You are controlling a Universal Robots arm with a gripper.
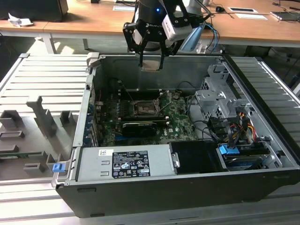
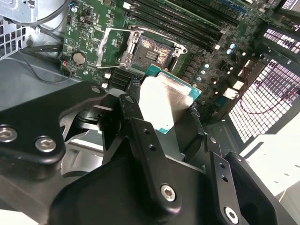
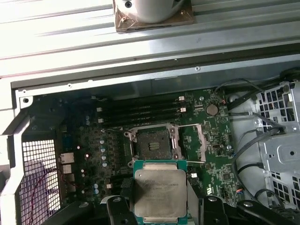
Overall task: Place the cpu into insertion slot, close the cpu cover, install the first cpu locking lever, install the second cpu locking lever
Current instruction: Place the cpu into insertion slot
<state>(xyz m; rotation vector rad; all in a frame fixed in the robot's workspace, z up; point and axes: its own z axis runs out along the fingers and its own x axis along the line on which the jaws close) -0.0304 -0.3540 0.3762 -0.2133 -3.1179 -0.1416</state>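
Firmly within the gripper (image 3: 161,209), the cpu (image 3: 159,190).

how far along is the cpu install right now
Done: the cpu is picked up, clamped in the gripper. In hand: it hangs over the open computer case, above the motherboard, not yet at the insertion slot, whose dark centre is bare. Left: seating the chip, closing the cpu cover, which appears swung open beside the socket, and both locking levers.
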